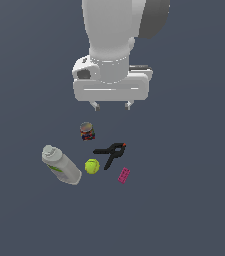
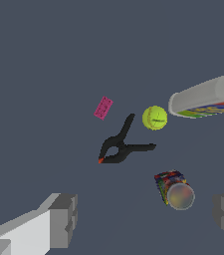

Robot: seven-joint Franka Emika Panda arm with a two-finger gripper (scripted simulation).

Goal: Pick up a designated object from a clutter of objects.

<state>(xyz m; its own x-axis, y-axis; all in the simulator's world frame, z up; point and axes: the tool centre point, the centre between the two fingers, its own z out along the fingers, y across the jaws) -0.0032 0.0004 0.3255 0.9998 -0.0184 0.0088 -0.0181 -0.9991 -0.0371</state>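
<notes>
Exterior view: the arm hangs in the upper middle of the frame, pincer (image 1: 111, 105) pointing down, its two fingertips (image 1: 95, 106) spread well apart with nothing between them, so it is open and empty. It sits clear above the clutter, touching nothing. On the grey tabletop (image 1: 184, 210) below, the black clamp (image 1: 111, 154) lies flat just below frame centre, handles splayed toward the lower left, orange-red tip at its upper right end. The tennis ball (image 1: 92, 166) sits just beside the clamp's lower handle; contact can't be told. The small can (image 1: 87, 131) stands above and left of the clamp, the pink brick (image 1: 124, 175) lies lower right of it, the bottle (image 1: 61, 165) stands upright at mid-left.

Wrist view: both pincer fingers (image 2: 61, 219) show at the bottom corners, wide apart, nothing held. The clamp is near frame centre, the ball up and right of it close to one handle tip, the brick upper left, the can lower right, the bottle's end at the right edge.

Step in hand, as I read it: approach, before any descent; the grasp is not yet begun. The next move calls for centring over the clamp's body near the pivot, turning the wrist so the fingers straddle the narrow part across its length, then dropping straight down without knocking the ball or can
</notes>
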